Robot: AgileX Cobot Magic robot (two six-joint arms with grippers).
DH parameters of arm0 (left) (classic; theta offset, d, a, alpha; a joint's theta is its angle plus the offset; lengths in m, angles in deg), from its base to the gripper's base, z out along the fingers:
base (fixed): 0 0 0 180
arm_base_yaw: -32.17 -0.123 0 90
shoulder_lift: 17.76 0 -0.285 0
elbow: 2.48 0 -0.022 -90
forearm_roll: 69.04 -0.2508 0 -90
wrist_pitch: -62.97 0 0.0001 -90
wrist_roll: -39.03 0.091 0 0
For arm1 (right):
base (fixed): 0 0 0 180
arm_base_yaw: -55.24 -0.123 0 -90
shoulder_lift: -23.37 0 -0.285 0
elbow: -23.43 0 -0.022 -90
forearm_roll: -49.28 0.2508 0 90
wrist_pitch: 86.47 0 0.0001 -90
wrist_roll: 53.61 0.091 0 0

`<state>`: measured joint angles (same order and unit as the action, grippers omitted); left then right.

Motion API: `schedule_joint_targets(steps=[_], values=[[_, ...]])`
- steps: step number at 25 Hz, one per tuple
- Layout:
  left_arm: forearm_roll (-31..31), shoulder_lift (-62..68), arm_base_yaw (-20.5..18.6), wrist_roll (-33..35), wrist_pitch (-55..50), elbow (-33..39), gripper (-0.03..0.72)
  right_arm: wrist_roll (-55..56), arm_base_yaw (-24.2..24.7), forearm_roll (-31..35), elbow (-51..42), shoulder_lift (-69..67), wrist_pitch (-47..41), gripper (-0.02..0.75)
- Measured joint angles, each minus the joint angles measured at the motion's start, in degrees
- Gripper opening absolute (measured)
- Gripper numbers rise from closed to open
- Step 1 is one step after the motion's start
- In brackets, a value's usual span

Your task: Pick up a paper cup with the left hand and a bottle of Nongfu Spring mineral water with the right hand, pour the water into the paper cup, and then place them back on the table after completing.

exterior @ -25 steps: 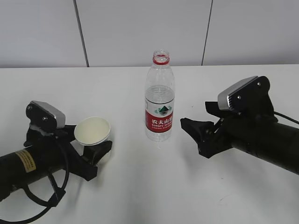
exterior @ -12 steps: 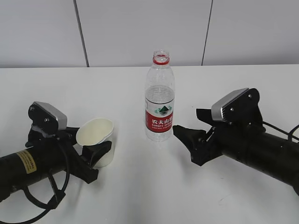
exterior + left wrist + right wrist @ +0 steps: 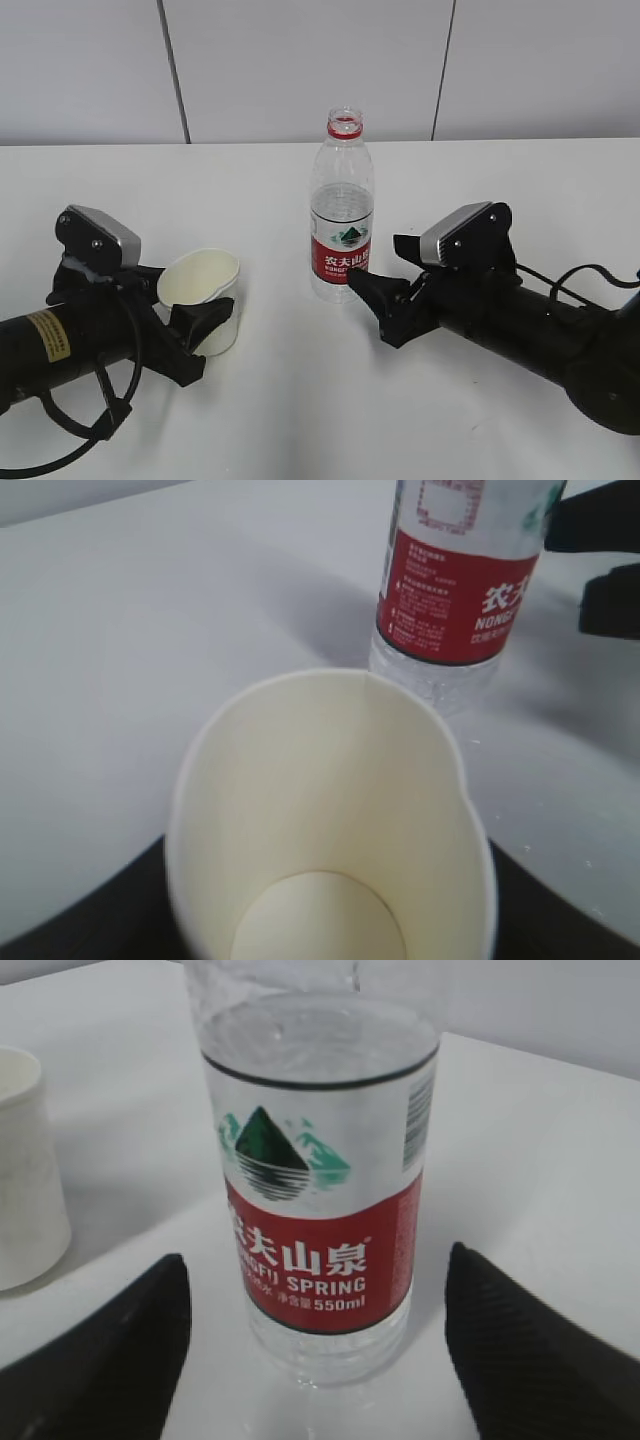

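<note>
- The bottle (image 3: pixel 342 208) stood upright and uncapped near the middle of the table (image 3: pixel 300 420), closer to the far edge, with water (image 3: pixel 318 1050) up to just above its label (image 3: pixel 318 1260).
- The cup (image 3: pixel 203 296) was seen empty, slightly tilted, left of the bottle and apart from it, toward the near left corner.
- The cup was pinched between the fingers of the left hand (image 3: pixel 195 325); whether it had been lifted clear of the table could not be told.
- The right hand (image 3: pixel 385 300) was spread wide, its fingers (image 3: pixel 110 1360) on either side of the bottle's base in the wrist view, not yet touching.
- For a sound grasp, the bottle should be centred between the pads and squeezed at the label band; with no cap, a hard squeeze or a knock would likely spill water.
- On the red label, "NONGFU SPRING 550ml" and Chinese characters were read, under a green mountain logo.
- A yellow sticker (image 3: pixel 45 335) was seen on the left arm, its text too small to read.
</note>
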<state>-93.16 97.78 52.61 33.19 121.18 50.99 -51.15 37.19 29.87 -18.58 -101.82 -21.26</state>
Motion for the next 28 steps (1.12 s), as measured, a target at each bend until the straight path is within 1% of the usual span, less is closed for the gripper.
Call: schedule_joint_targets(steps=[5,11,19,25,28], values=[[0.00,0.00,0.00,-0.06,-0.26,0.00,0.419,0.00,0.00,0.26,3.14,-3.21,0.00,0.594],[0.01,0.00,0.00,-0.17,-0.43,0.00,0.419,0.00,0.00,0.22,6.86,-3.95,0.08,0.599],[0.06,0.00,0.00,-0.17,-0.37,0.00,0.419,0.00,0.00,-3.09,12.66,-8.08,0.08,0.599],[0.11,0.00,0.00,-0.50,-0.31,0.00,0.419,0.00,0.00,-3.70,15.75,-9.15,0.08,0.599],[0.11,0.00,0.00,-1.11,-0.20,0.00,0.419,0.00,0.00,-3.82,16.43,-9.15,0.08,0.585]])
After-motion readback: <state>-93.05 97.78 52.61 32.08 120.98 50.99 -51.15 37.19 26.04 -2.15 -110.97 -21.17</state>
